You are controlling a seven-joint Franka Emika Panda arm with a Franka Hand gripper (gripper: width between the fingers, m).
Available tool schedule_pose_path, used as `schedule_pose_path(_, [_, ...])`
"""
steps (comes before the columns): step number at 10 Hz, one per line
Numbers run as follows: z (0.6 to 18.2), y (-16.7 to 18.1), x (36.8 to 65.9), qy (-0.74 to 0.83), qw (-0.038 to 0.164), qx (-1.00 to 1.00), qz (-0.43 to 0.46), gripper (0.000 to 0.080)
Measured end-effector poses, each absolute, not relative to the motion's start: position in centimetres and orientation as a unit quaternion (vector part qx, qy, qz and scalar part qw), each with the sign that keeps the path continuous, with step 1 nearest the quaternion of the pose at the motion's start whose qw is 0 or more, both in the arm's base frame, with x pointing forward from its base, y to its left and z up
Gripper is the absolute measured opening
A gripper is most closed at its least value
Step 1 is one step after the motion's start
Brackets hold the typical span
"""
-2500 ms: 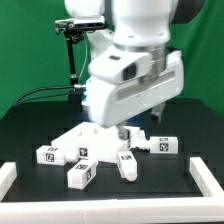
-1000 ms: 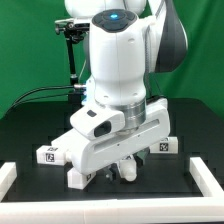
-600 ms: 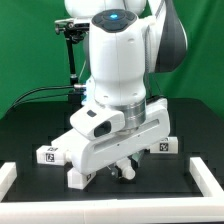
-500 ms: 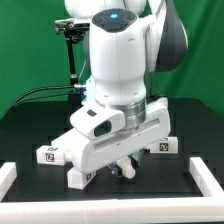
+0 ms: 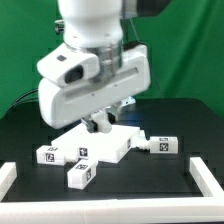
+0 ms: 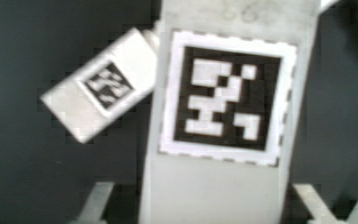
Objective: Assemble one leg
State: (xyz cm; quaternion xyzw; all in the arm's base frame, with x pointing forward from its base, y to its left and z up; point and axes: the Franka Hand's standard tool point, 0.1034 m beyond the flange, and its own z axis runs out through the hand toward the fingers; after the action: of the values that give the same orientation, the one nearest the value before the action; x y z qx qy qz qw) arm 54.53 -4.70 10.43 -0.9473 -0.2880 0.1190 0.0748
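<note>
My gripper (image 5: 100,124) hangs above the flat white square panel (image 5: 108,145) and is shut on a leg. The held leg (image 6: 220,90) fills the middle of the wrist view, its black-and-white tag facing the camera, with a finger (image 6: 108,196) on each side of it. In the exterior view only a bit of white shows between the dark fingers. Three more legs lie on the black table: one (image 5: 47,153) at the exterior view's left, one (image 5: 82,172) in front, one (image 5: 163,146) at the right. One tagged leg (image 6: 101,85) shows at the left in the wrist view.
A white rail borders the table at the front left (image 5: 8,176) and front right (image 5: 206,176). A black stand with cables (image 5: 68,50) rises behind the arm against the green backdrop.
The arm has risen and swung toward the exterior view's left. The leg that lay in front of the panel is gone from the table and is now in the gripper.
</note>
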Motion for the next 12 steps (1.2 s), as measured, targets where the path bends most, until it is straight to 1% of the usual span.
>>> schedule_pose_path(1, [9.4, -5.3, 54.4, -0.277, 0.084, -0.949, 0.123, 0.0285])
schedule_pose_path(5, [9.4, -4.9, 54.5, -0.279, 0.083, -0.949, 0.123, 0.0285])
schedule_pose_path(6, [9.5, -5.7, 54.0, -0.272, 0.079, -0.952, 0.120, 0.0285])
schedule_pose_path(8, [9.1, -10.7, 50.4, -0.252, 0.081, -0.955, 0.133, 0.0285])
schedule_pose_path(9, [8.6, -12.9, 49.2, -0.249, 0.079, -0.956, 0.134, 0.0285])
schedule_pose_path(10, [7.7, -14.1, 47.9, -0.234, 0.079, -0.960, 0.133, 0.0285])
schedule_pose_path(11, [7.2, -14.0, 47.3, -0.216, 0.090, -0.962, 0.139, 0.0285])
schedule_pose_path(12, [7.2, -13.9, 47.5, -0.220, 0.088, -0.962, 0.137, 0.0285])
